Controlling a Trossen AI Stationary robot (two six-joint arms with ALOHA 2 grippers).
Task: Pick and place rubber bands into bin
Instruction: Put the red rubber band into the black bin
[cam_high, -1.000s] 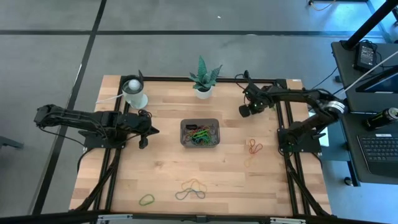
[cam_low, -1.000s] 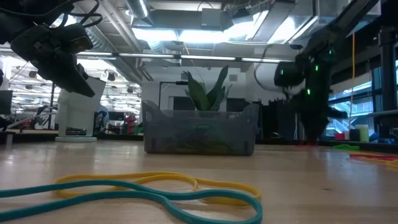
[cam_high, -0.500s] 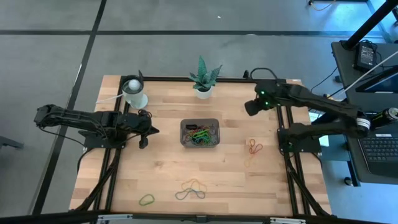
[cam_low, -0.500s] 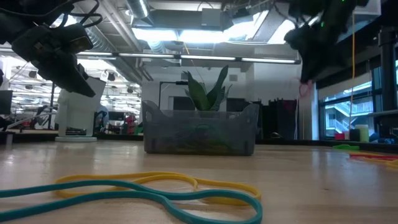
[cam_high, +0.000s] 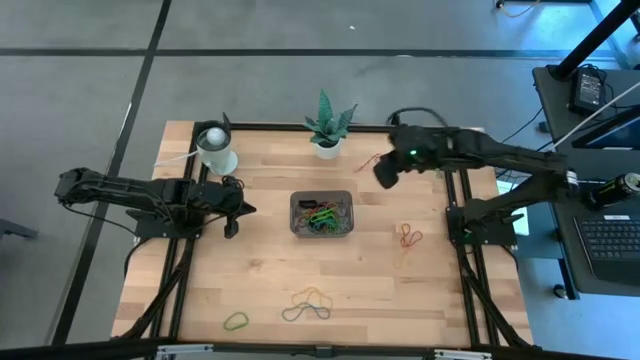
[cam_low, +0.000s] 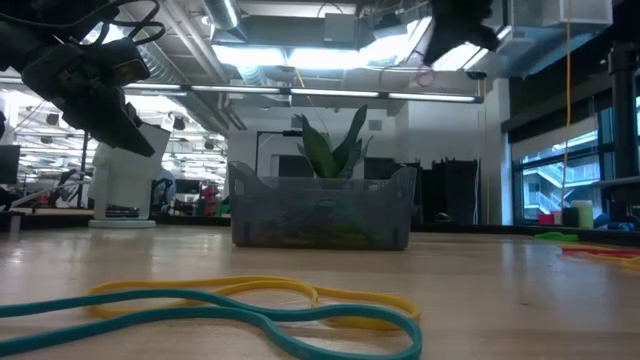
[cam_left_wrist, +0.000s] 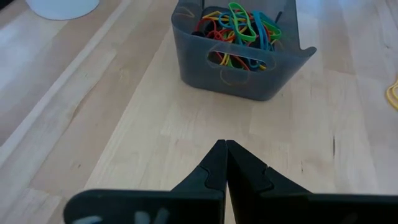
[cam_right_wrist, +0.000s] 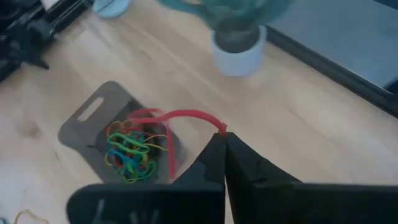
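Table (cam_high: 250, 270): bin (cam_high: 321, 214), bands (cam_high: 306, 304), plant (cam_high: 327, 128), cup (cam_high: 217, 149)

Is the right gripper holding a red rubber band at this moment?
Yes, the right gripper is shut on a red rubber band hanging from its tips.

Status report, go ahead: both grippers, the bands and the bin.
Right gripper shut on red rubber band, high, right of potted plant and bin. Left gripper shut, empty, left of bin. Path clear.
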